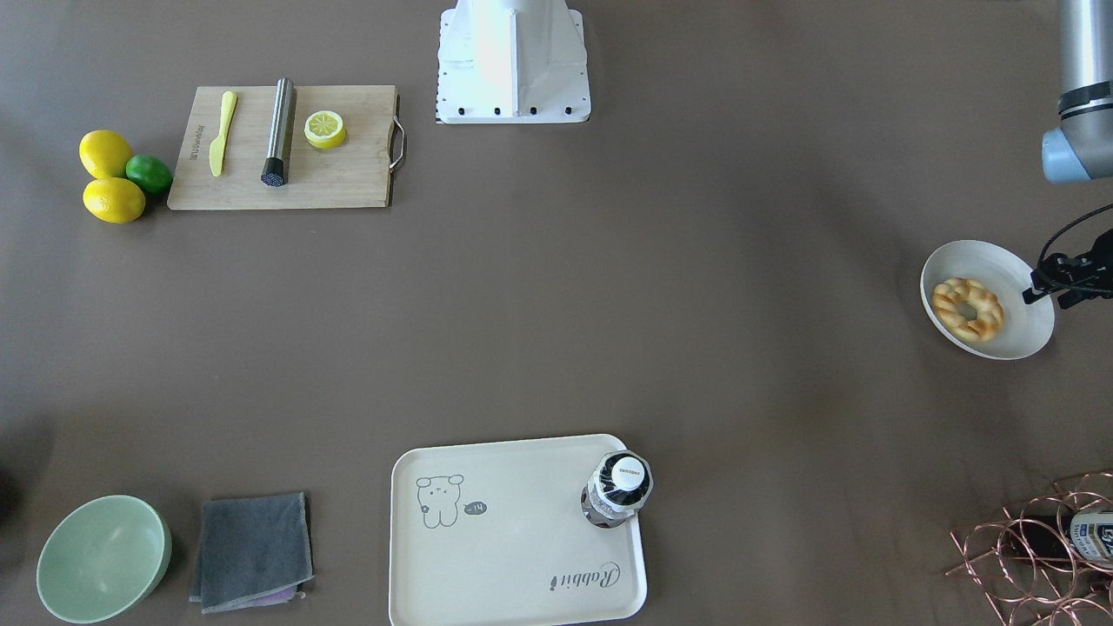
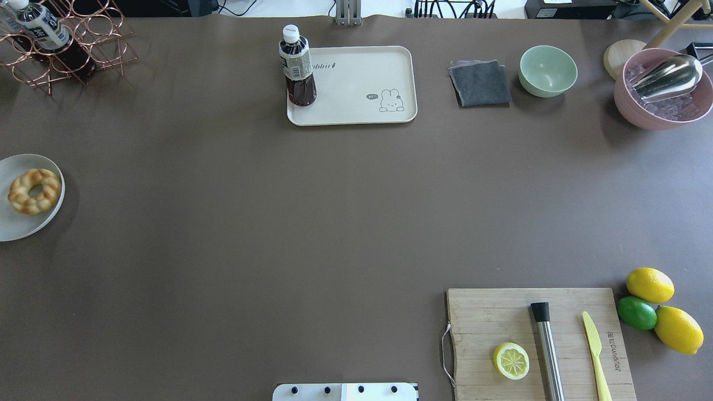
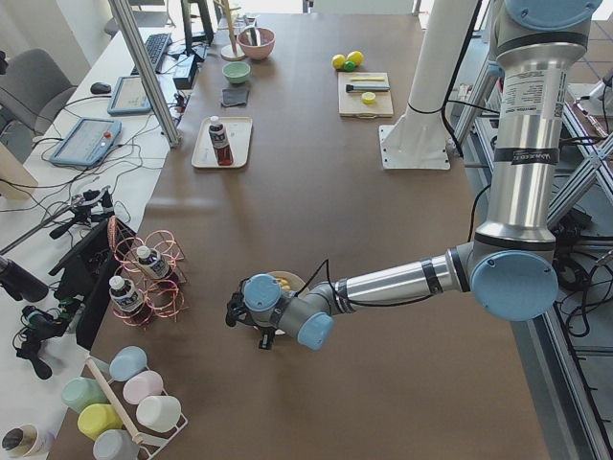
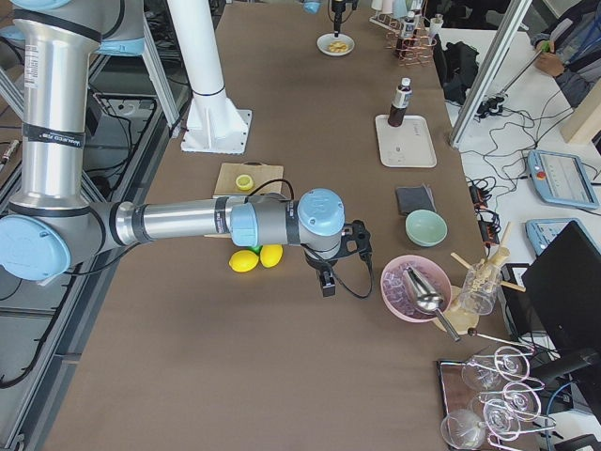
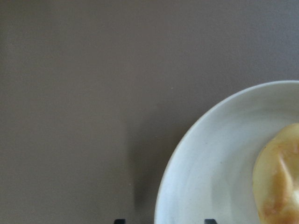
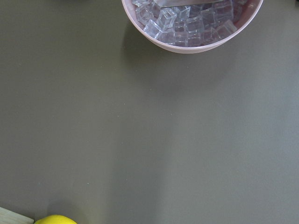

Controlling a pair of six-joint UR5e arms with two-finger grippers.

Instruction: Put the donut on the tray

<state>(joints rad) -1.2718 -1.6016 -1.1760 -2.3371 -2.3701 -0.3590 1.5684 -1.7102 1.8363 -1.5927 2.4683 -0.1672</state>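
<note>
The donut (image 1: 967, 309) is a golden-brown braided ring lying on a white plate (image 1: 974, 261) at the table's left end; it also shows in the overhead view (image 2: 34, 191). My left gripper (image 1: 1039, 287) hovers over the plate's outer rim, beside the donut. In the left wrist view its fingertips (image 5: 120, 220) stand apart, open and empty, with the donut (image 5: 280, 177) at the right edge. The cream tray (image 1: 517, 556) with the bear drawing lies at the table's far side (image 2: 356, 106). My right gripper (image 4: 329, 272) hangs between the lemons and the ice bowl; it is empty, but I cannot tell whether it is open.
A dark drink bottle (image 1: 619, 487) stands on the tray's corner. A copper wire rack (image 1: 1043, 548) with a bottle is near the plate. A cutting board (image 1: 348, 174), lemons, a green bowl (image 1: 103, 556), a grey cloth (image 1: 252, 548) and a pink ice bowl (image 2: 663, 117) are on the right half.
</note>
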